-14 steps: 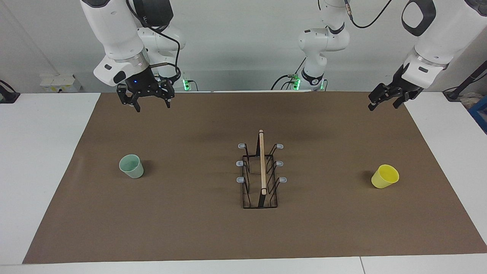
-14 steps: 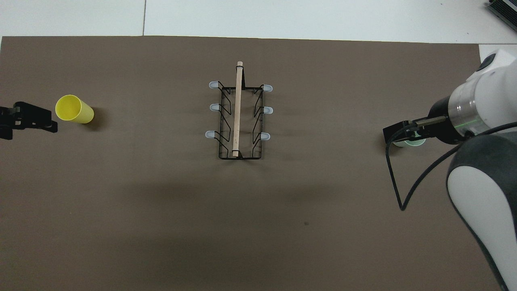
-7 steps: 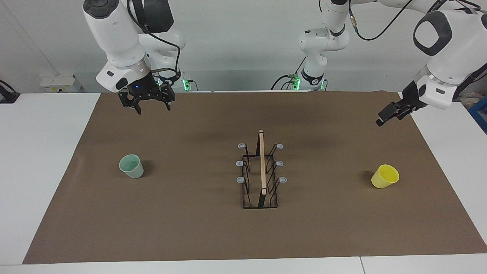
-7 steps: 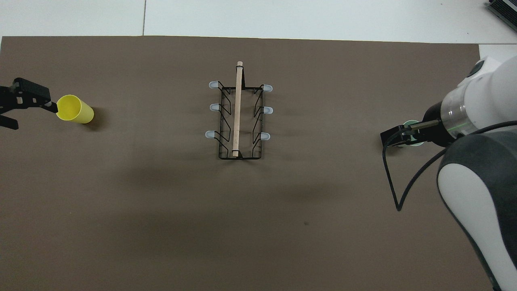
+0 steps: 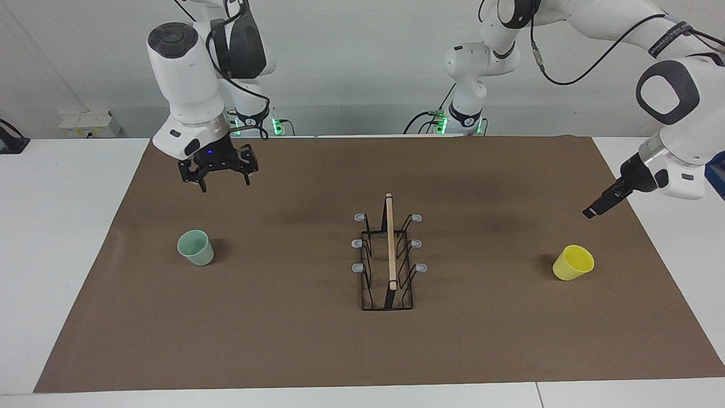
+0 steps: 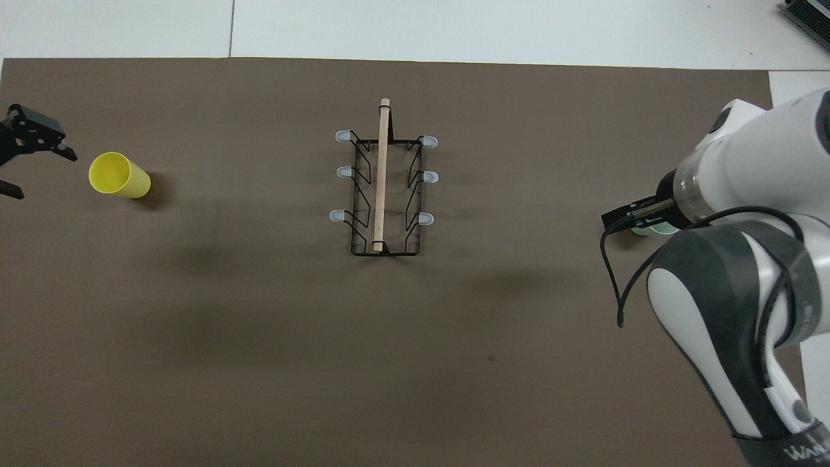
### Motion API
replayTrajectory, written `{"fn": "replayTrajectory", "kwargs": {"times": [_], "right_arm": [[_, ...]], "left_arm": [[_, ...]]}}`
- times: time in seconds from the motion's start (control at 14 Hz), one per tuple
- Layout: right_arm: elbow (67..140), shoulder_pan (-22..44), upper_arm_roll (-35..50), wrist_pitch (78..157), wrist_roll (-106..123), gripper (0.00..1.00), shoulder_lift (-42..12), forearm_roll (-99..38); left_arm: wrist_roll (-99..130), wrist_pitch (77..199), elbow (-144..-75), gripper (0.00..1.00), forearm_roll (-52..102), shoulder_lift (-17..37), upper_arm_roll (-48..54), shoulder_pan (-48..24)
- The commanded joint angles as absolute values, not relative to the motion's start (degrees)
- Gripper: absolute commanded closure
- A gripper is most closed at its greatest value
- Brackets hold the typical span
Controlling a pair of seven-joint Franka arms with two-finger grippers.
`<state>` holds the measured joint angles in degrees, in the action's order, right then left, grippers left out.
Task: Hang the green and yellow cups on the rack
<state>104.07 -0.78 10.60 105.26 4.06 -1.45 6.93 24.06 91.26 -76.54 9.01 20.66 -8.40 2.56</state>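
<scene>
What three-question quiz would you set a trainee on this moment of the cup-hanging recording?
1. True or false: the green cup already hangs on the rack.
2. Which cup sits toward the left arm's end of the table? A) the green cup B) the yellow cup
3. Fill in: the right end effector and the left end effector, both up in the air over the brown mat, hold ___.

Key: 1. False; it stands on the mat, apart from the rack. 2. B. 3. Nothing; both are open and empty.
</scene>
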Motion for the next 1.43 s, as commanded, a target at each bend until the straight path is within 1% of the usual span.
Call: {"fn": "replayTrajectory", "kwargs": {"times": [0.0, 0.07, 0.14, 0.29, 0.36, 0.57, 0.64, 0.71, 0.79, 0.93, 1.07, 1.14, 1.29, 1.36], "right_arm": [[105.9, 0.8, 10.7, 107.9, 6.0, 0.00, -5.3, 13.6], [106.0, 2.0, 10.7, 108.5, 6.0, 0.00, -6.7, 15.4], [106.1, 2.7, 10.7, 108.4, 6.7, 0.00, -7.6, 17.1], [106.2, 2.8, 10.7, 108.3, 14.3, 0.00, -8.3, 20.3], [106.5, 3.6, 10.7, 108.3, 18.8, 0.00, -8.6, 22.0], [107.1, 3.0, 10.7, 109.1, 30.9, 0.00, -8.9, 23.6], [107.1, 3.0, 10.7, 108.5, 34.2, 0.00, -8.8, 24.0], [107.0, 3.2, 10.7, 107.0, 36.7, 0.00, -8.7, 25.2], [107.2, 3.6, 10.7, 106.4, 38.2, 0.00, -8.4, 26.8], [107.9, 4.2, 10.7, 105.7, 41.8, 0.00, -8.3, 30.0], [108.6, 4.6, 10.7, 105.7, 42.2, 0.00, -8.3, 30.4], [108.7, 4.7, 10.7, 105.6, 42.2, 0.00, -8.3, 30.5], [108.9, 4.7, 10.7, 106.1, 43.0, 0.00, -8.3, 31.0], [109.0, 5.2, 10.7, 106.4, 44.6, 0.00, -8.9, 32.9]], "left_arm": [[29.8, 90.7, -69.2, 0.02, 12.2, 27.7, -9.6, 4.7], [31.7, 91.7, -68.6, 0.00, 13.5, 28.3, -9.3, 5.6], [32.3, 92.8, -68.6, 0.00, 14.0, 28.1, -9.2, 5.8], [29.0, 93.0, -68.8, 0.00, 12.8, 27.5, -9.0, 4.9], [24.4, 92.6, -69.2, 0.00, 11.7, 25.2, -8.8, 4.2], [16.4, 92.2, -77.1, 0.00, 9.3, 16.7, -8.9, -1.1], [15.9, 92.6, -79.3, 0.00, 8.4, 14.3, -8.8, -2.8], [14.4, 93.1, -80.8, 0.00, 7.7, 12.9, -8.7, -3.7], [13.8, 94.2, -80.9, 0.00, 7.6, 12.9, -8.8, -3.8], [14.0, 95.4, -82.4, 0.00, 8.6, 14.1, -9.0, -1.2], [15.2, 95.9, -81.8, 0.00, 12.4, 17.2, -9.1, 2.2], [18.1, 96.0, -81.0, 0.00, 13.2, 19.4, -9.7, 2.5], [24.2, 96.1, -77.0, 0.00, 14.8, 24.2, -10.4, 3.0], [27.0, 96.2, -75.2, 0.00, 17.2, 26.8, -10.4, 4.5]]}}
